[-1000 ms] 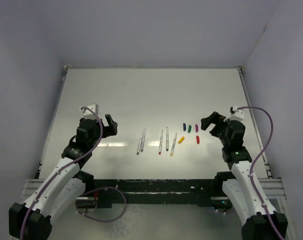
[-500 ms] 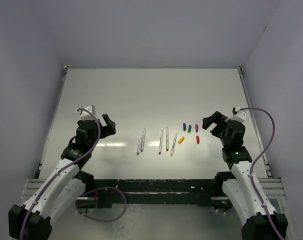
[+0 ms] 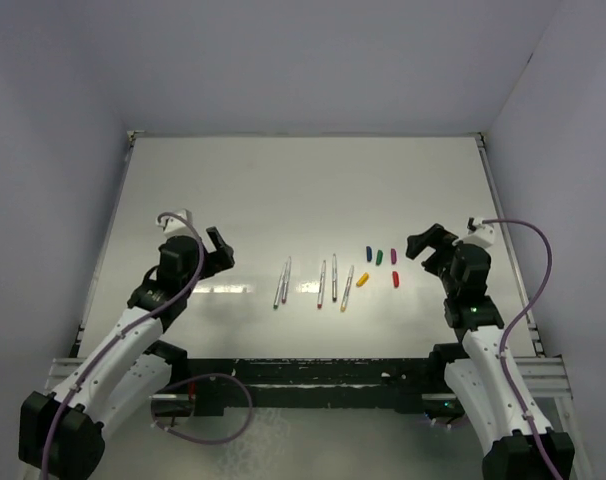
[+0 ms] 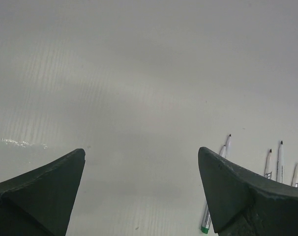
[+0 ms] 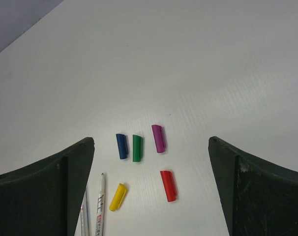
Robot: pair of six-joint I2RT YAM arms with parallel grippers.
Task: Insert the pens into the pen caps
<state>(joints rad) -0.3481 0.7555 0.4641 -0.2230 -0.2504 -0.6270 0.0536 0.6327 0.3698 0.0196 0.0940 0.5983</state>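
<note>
Five silver-grey pens [image 3: 322, 282] lie side by side at the table's middle, two of them close together on the left [image 3: 281, 281]. Right of them lie the caps: blue [image 3: 369, 253], green [image 3: 380, 256], magenta [image 3: 394, 256], red [image 3: 395, 279] and yellow [image 3: 363, 280]. My left gripper [image 3: 221, 250] is open and empty, left of the pens; its wrist view shows the pens [image 4: 215, 187] at lower right beyond the gripper [image 4: 141, 150]. My right gripper [image 3: 423, 243] is open and empty just right of the caps; in its wrist view [image 5: 151, 140] the blue [image 5: 121, 146], green [image 5: 137, 148], magenta [image 5: 158, 138], red [image 5: 168, 186] and yellow [image 5: 117, 196] caps lie between the fingers.
The white table [image 3: 303, 190] is walled at the back and both sides. Purple cables [image 3: 531, 290] loop off both arms. A black rail [image 3: 303, 375] runs along the near edge between the arm bases.
Both arms have shifted only slightly; the left wrist has turned and dropped a little. Pens and caps have not moved. Both grippers stay open.
</note>
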